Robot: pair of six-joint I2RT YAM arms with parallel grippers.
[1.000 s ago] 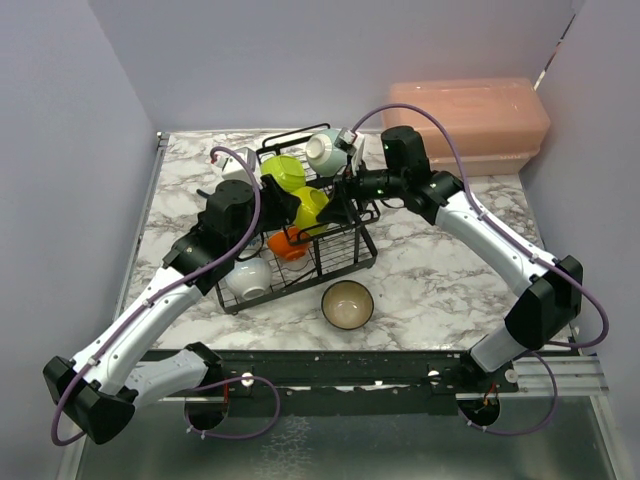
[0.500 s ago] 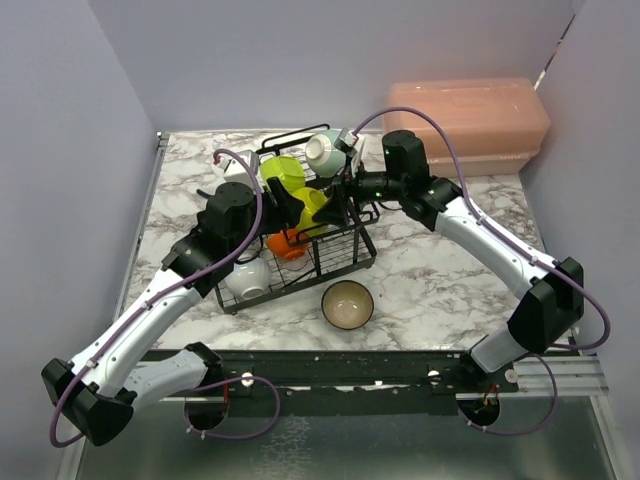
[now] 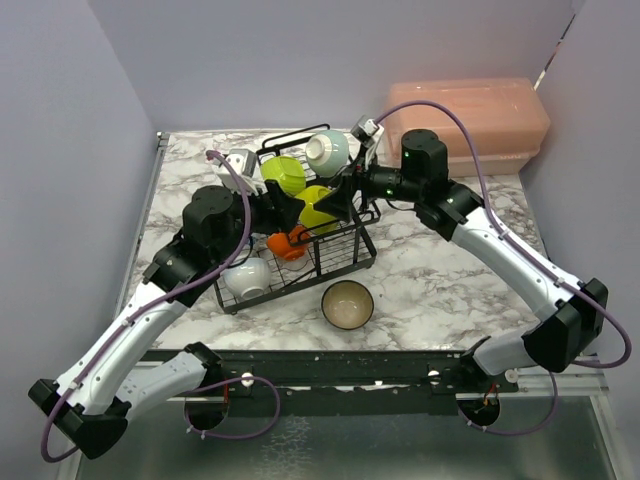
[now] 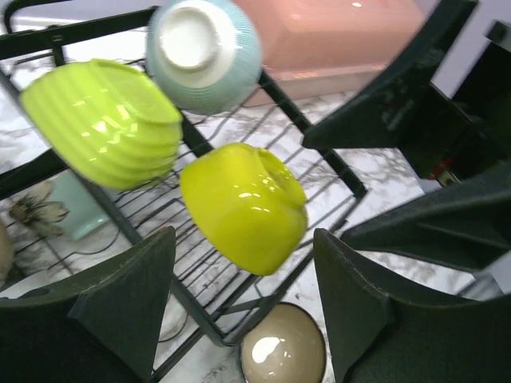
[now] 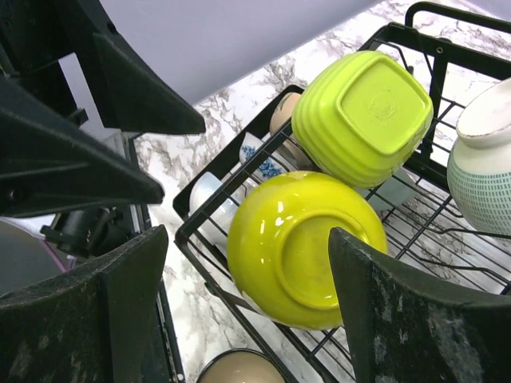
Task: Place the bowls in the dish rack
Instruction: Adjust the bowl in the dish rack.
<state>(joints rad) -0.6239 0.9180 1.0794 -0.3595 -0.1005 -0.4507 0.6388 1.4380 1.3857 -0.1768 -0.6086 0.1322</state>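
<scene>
The black wire dish rack (image 3: 340,262) stands mid-table. On its upper shelf lie a ribbed yellow-green bowl (image 3: 283,172), a round yellow-green bowl (image 3: 318,208) tilted on its side, and a pale teal bowl (image 3: 327,152). A small orange bowl (image 3: 287,243) and a white bowl (image 3: 248,277) sit lower. A beige bowl (image 3: 347,304) stands on the table in front. My left gripper (image 3: 282,206) and right gripper (image 3: 340,196) are both open, either side of the round yellow-green bowl (image 4: 243,207) (image 5: 299,247), not touching it.
A pink lidded box (image 3: 470,120) stands at the back right. A pale cup with a flower print (image 4: 72,207) shows under the rack's upper shelf. A blue-patterned bowl (image 5: 259,163) shows under the upper shelf. Grey walls close in both sides.
Both arms have risen a little, their grippers still at the rack. The round yellow-green bowl stays on the upper shelf.
</scene>
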